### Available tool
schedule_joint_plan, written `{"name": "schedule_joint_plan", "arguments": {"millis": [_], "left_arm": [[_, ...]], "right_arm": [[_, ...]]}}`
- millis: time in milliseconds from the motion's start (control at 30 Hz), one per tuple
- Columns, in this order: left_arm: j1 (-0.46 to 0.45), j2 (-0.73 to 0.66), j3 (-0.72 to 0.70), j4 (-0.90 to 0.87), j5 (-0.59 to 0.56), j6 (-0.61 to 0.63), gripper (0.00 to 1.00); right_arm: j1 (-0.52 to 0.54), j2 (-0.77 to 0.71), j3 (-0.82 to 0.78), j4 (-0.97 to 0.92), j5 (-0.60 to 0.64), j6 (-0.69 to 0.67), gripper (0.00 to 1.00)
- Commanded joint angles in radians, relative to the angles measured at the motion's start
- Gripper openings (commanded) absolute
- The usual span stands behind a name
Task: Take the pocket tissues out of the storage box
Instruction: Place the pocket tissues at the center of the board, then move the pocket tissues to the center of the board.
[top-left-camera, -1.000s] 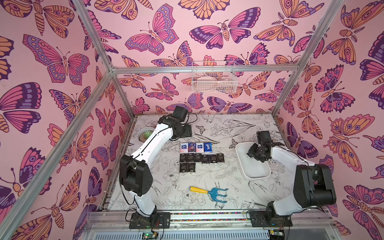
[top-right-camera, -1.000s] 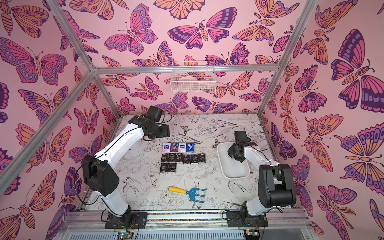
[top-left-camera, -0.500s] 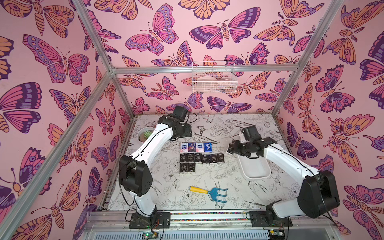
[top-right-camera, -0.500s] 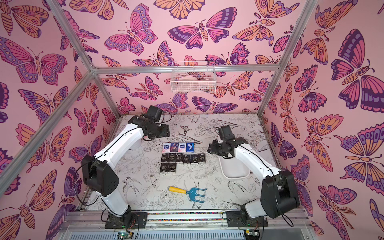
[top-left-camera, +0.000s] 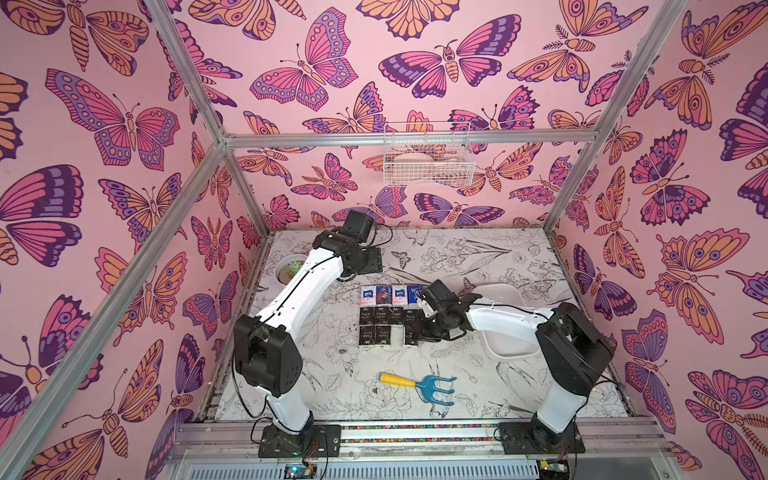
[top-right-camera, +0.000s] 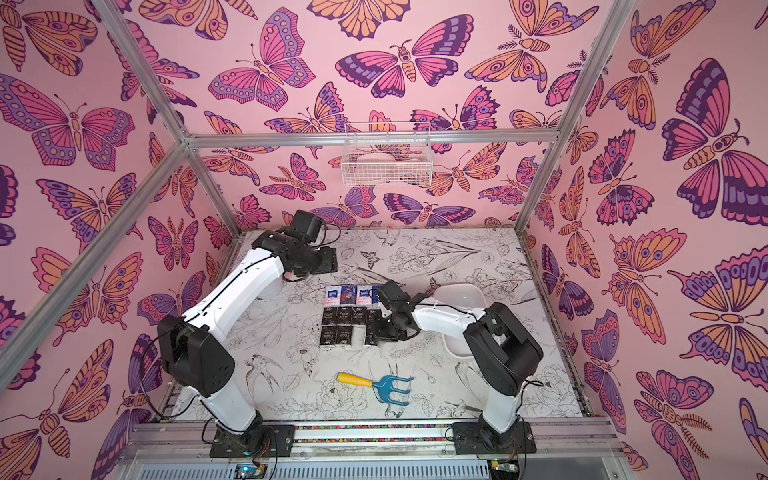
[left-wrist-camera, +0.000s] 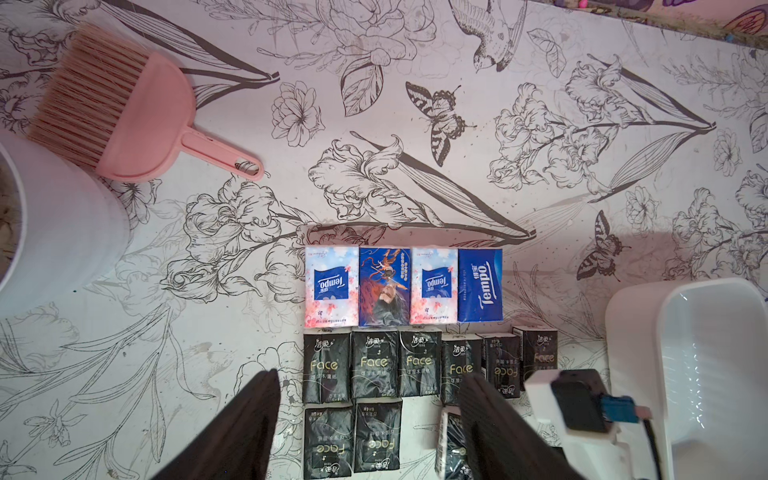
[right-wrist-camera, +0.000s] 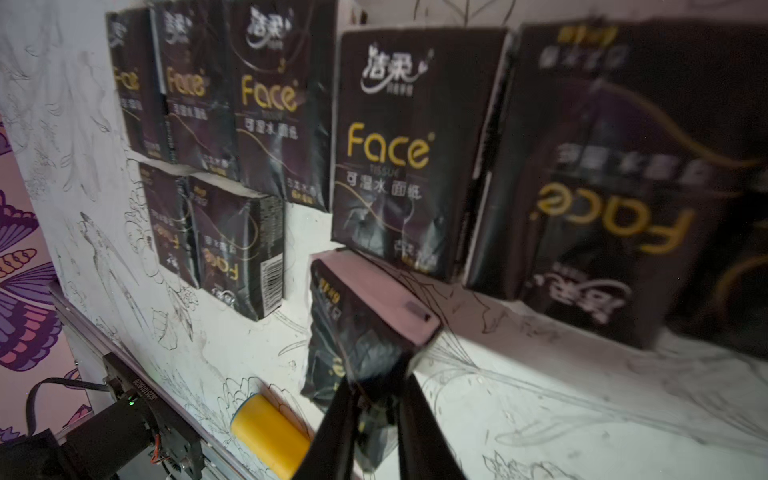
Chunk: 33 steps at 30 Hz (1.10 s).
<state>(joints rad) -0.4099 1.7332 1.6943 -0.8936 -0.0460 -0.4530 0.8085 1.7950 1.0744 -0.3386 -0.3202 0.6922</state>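
The pocket tissues (top-left-camera: 386, 316) lie in rows on the table mat in both top views: a far row of blue and white Tempo packets (left-wrist-camera: 403, 286), then black Face packets (left-wrist-camera: 374, 365). My right gripper (right-wrist-camera: 374, 399) is shut on one black packet (right-wrist-camera: 365, 316), which stands on its edge on the mat at the right end of the nearest row (top-left-camera: 411, 336). The white storage box (top-left-camera: 503, 291) sits to the right, under my right arm; the part of it that shows (left-wrist-camera: 706, 353) holds nothing. My left gripper (left-wrist-camera: 370, 419) hangs open above the rows, empty.
A blue hand rake with a yellow handle (top-left-camera: 419, 384) lies near the front of the table. A pink brush (left-wrist-camera: 124, 112) and a round white plant pot (top-left-camera: 289, 268) are at the far left. A white wire basket (top-left-camera: 428, 158) hangs on the back wall.
My right arm swung left from over the storage box to the packet rows, carrying a black packet down to the mat. The left arm has not moved.
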Motion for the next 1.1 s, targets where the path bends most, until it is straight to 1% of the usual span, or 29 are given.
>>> {"name": "schedule_joint_plan", "arguments": {"millis": [0, 33, 167, 267, 367, 433, 533, 667, 1067], "left_arm": [[0.005, -0.034, -0.006, -0.033, -0.019, 0.006, 0.74], [0.005, -0.035, -0.005, -0.036, -0.023, 0.007, 0.74], [0.005, -0.03, -0.004, -0.035, -0.02, 0.007, 0.74], [0.005, -0.025, -0.001, -0.035, -0.016, 0.006, 0.74], [0.005, -0.024, -0.002, -0.035, -0.015, 0.005, 0.74], [0.004, -0.024, -0.001, -0.036, -0.013, 0.005, 0.74], [0.005, -0.029, -0.002, -0.035, -0.012, 0.007, 0.74], [0.005, -0.031, -0.011, -0.035, -0.015, 0.01, 0.74], [0.004, -0.028, -0.019, -0.032, -0.016, 0.004, 0.74]], "right_arm": [[0.024, 0.036, 0.028, 0.033, -0.022, 0.025, 0.24], [0.027, 0.038, 0.025, 0.034, -0.023, 0.029, 0.26], [0.027, 0.01, 0.013, 0.023, -0.003, 0.031, 0.4], [0.026, -0.022, 0.009, 0.001, 0.014, 0.029, 0.44], [0.027, -0.049, -0.003, 0.005, 0.02, 0.037, 0.45], [0.025, -0.052, -0.009, 0.006, 0.027, 0.043, 0.44], [0.021, -0.039, -0.02, 0.022, 0.024, 0.052, 0.37], [0.021, -0.006, -0.028, 0.047, 0.013, 0.064, 0.33], [0.021, 0.057, -0.036, 0.096, 0.001, 0.089, 0.3]]}}
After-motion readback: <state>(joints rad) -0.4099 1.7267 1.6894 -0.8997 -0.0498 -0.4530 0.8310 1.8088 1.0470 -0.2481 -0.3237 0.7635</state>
